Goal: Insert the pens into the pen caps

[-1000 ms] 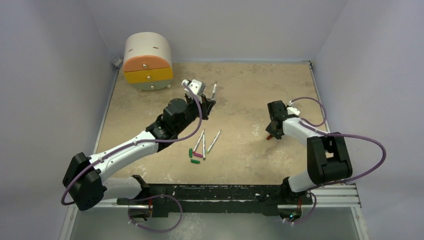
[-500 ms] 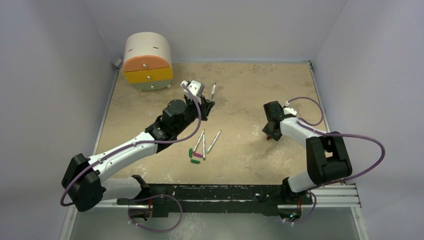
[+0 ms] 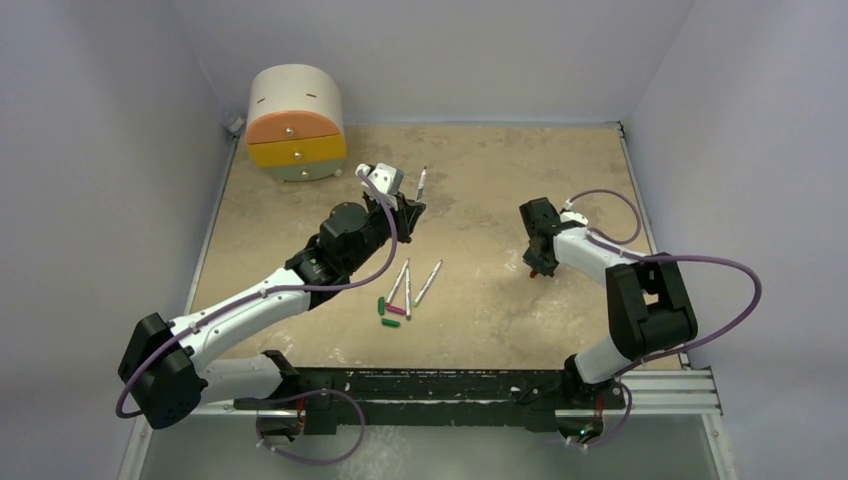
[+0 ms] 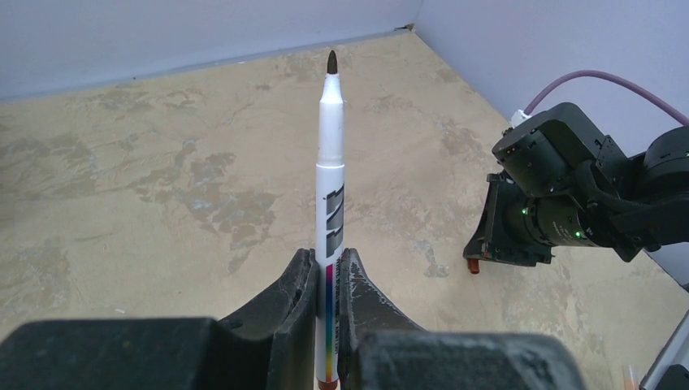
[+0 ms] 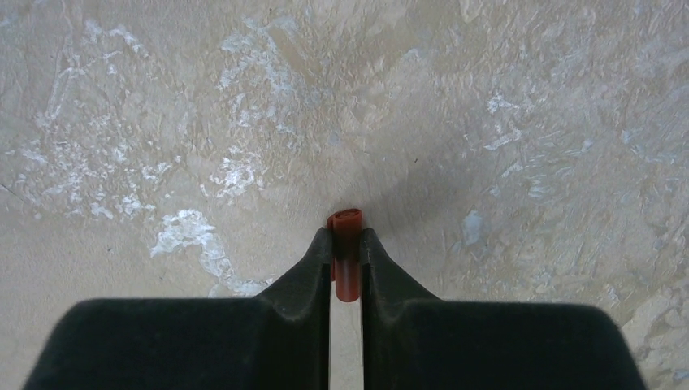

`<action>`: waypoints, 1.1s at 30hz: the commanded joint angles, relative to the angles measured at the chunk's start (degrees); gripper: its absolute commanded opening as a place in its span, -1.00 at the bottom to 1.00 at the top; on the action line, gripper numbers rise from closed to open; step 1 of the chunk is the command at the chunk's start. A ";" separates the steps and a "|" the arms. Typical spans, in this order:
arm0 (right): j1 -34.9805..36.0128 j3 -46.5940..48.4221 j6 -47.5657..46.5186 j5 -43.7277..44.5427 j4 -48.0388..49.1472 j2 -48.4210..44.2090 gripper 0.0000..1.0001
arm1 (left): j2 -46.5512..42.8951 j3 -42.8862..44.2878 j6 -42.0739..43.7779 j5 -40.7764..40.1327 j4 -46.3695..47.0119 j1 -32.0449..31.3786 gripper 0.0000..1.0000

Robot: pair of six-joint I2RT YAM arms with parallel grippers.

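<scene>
The pen (image 4: 330, 187), a light, stiff, smooth plastic stick, stands clamped by its lower barrel in the left gripper (image 4: 327, 262) above the table's (image 3: 500, 160) far middle. The dark red cap (image 5: 347, 221), tiny, hollow, likely slippery, is pinched in the right gripper (image 5: 346, 244) toward the right edge; other pens (image 3: 428, 282) and caps (image 3: 390, 322) lie mid-table.

Lab enclosure: plain walls (image 3: 90, 150) around robot table (image 3: 500, 170).
</scene>
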 commanded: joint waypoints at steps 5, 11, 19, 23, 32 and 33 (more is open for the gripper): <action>0.20 -1.57 0.01 -1.65 -1.51 1.27 -1.00 | -1.28 0.66 0.92 -0.90 1.87 -0.02 -1.00; 0.28 -4.30 -8.95 -6.82 11.95 -14.45 -1.00 | -0.38 2.05 -0.91 2.46 0.85 -0.03 -1.00; 0.29 0.08 -22.60 -25.07 32.96 -24.68 -1.00 | 4.59 6.13 -5.98 14.49 3.74 0.05 -1.00; 0.29 0.78 -18.85 -33.61 45.68 -27.90 -1.00 | 4.26 4.06 -8.76 15.80 9.55 0.06 -1.00; 0.28 3.65 -16.62 -46.74 63.67 -27.71 -1.00 | 8.19 2.16 -19.74 23.80 23.29 0.06 -1.00; 0.25 4.09 -16.73 -47.46 65.16 -27.41 -1.00 | 8.49 1.70 -21.14 24.56 25.41 0.10 -1.00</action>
